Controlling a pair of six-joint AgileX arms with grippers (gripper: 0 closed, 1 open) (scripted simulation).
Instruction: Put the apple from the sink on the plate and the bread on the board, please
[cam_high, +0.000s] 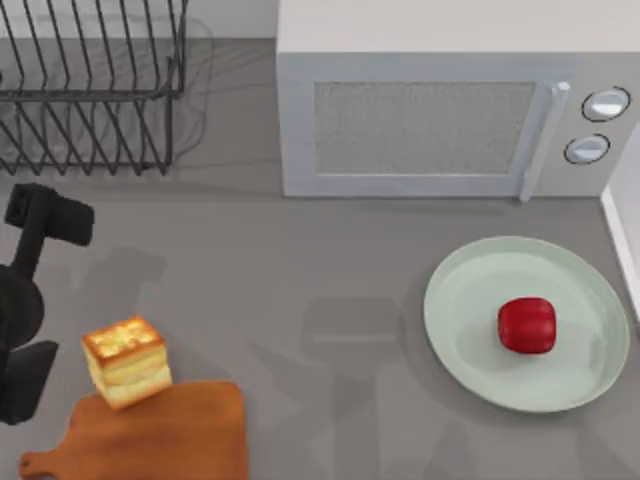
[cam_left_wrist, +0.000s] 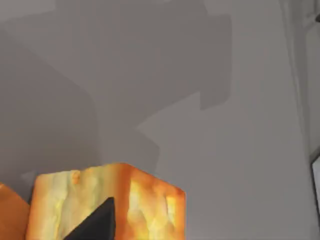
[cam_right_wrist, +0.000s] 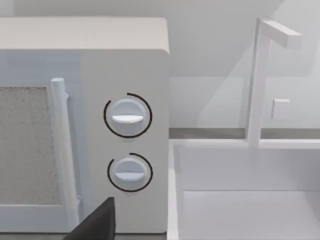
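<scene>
The gray tabletop (cam_high: 300, 290) holds a rack (cam_high: 90, 90) upper left, microwave (cam_high: 440, 110) top, plate (cam_high: 460, 340) right, board (cam_high: 170, 440) lower left.

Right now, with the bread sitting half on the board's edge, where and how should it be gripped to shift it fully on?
Probably from straight above, with the fingers closing on two opposite pale side faces of the bread. It is a small upright cube with flat, parallel sides, and its top is free. It overhangs the far edge of the board. The left arm at the table's left edge is nearest.
</scene>
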